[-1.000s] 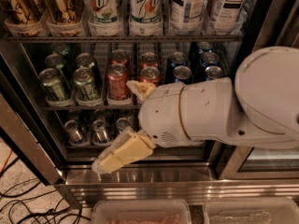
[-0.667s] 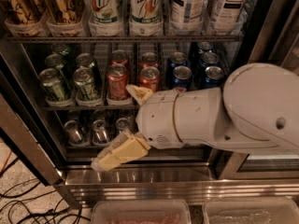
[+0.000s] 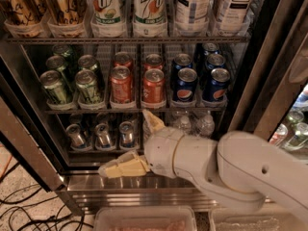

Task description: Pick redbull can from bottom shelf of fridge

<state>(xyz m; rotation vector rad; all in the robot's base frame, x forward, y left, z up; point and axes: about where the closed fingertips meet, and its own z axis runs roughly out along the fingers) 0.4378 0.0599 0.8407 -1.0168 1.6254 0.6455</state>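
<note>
Claw (image 3: 123, 143) spread wide before slim silver redbull can (image 3: 127, 132) on bottom shelf (image 3: 89, 151).

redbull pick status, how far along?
Done: the fridge stands open and the gripper is at the bottom shelf. In hand: the gripper is open by the rightmost redbull can, gripping nothing. Left: close on it, lift it out.

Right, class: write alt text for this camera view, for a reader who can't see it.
An open gripper hovers at the front of the fridge's bottom shelf, close to three redbull cans, holding none. Soda cans in green, red and blue fill the shelf above.
</note>
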